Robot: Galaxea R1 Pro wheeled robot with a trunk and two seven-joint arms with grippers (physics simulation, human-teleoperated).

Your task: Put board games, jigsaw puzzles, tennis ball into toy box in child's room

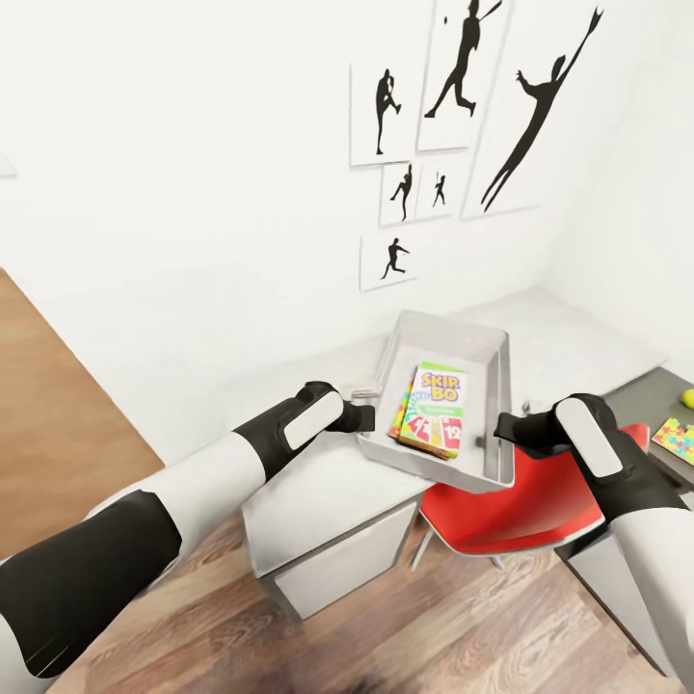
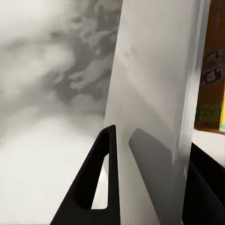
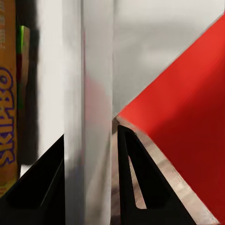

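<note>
Head view: the shallow pale grey semi-clear toy box (image 1: 445,405) is held up above the white table (image 1: 318,482), over its edge above a red chair (image 1: 520,506), holding the SKIP BO board game (image 1: 437,409) atop another. The left gripper (image 1: 366,416) and right gripper (image 1: 501,432) flank its 2 long walls.

Left wrist view: fingers (image 2: 101,183) straddle the thin wall, clamped on it.

Right wrist view: likewise clamped. The tray looks light, stiff, slick; hold both rims level.

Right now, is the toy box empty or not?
Not empty: the toy box holds the SKIP BO board game, lying flat on something colourful.
</note>
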